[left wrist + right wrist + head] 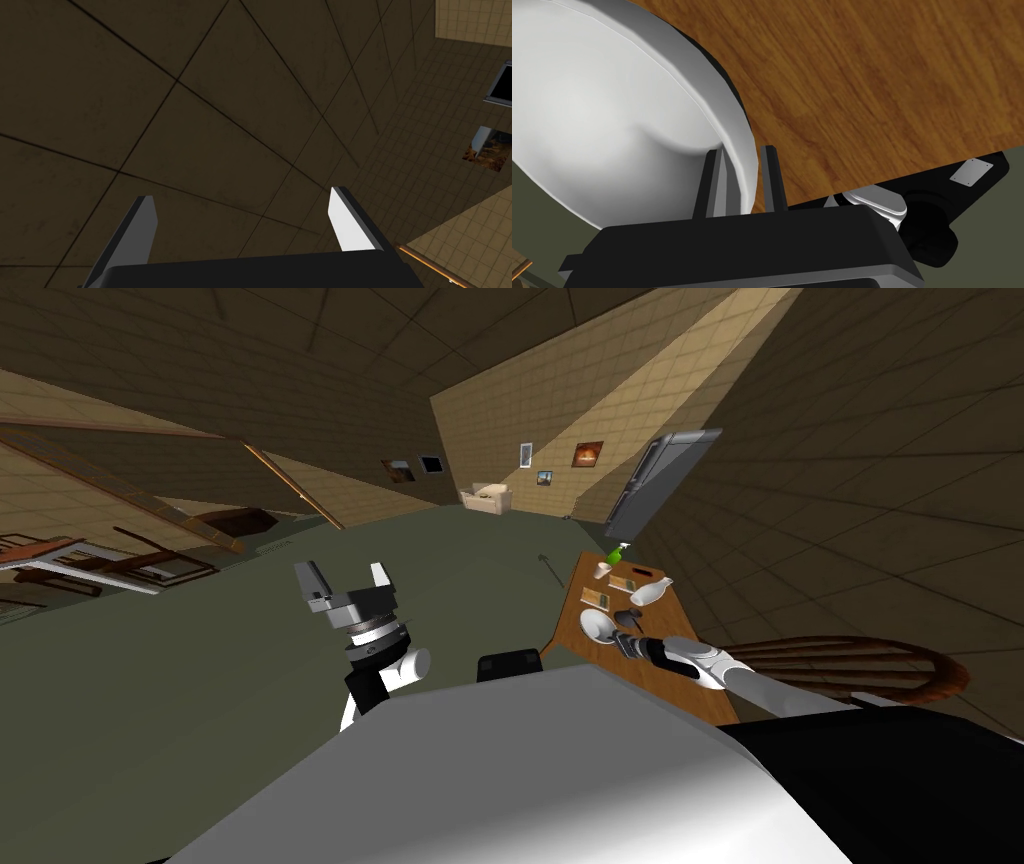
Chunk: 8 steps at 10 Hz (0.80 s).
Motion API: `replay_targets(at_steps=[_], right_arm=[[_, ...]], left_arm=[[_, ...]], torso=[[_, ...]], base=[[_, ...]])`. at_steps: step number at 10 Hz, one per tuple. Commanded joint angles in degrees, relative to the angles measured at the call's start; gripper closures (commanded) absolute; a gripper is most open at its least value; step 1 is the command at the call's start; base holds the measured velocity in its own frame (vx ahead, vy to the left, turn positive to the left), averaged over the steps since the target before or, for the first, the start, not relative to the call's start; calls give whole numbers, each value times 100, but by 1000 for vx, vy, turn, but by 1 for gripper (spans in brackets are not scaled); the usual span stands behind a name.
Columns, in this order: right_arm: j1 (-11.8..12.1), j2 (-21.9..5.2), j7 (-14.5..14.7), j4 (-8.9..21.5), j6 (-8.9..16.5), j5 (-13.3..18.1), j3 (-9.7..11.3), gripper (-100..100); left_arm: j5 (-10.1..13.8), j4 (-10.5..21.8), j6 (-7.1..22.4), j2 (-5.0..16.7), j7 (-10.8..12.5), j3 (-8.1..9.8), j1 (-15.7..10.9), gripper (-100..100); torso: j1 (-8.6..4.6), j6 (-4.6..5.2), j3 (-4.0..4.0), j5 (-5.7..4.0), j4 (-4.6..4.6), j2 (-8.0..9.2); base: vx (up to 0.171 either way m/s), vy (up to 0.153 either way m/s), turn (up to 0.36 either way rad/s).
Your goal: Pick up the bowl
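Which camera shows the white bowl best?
The right wrist view: the bowl looks big and close, its rim pinched between the fingers of the right gripper at the edge of the wooden table. The head view shows it small. The left wrist view looks elsewhere, left gripper open.

Right wrist view: bowl (612, 110) runs off the frame edge, and one right gripper finger hides part of its inside. Small flat items (622, 584) at the far end of the table (663, 620) are too small to tell, maybe cards. Chair (860, 663) on the right is partly hidden behind the right arm.
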Motion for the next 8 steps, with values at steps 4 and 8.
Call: replay_targets(at_steps=[4,8], right_arm=[[-122,83,-414,112,-242,760,-225,100],[-283,182,-911,247,-547,1386,-518,100]], left_arm=[[0,0,0,0,0,0,0,0],[0,0,0,0,0,0,0,0]], torso=[[2,1,1,4,0,1],[9,-1,2,10,1,3]], base=[[-1,12,-52],[-2,12,-63]])
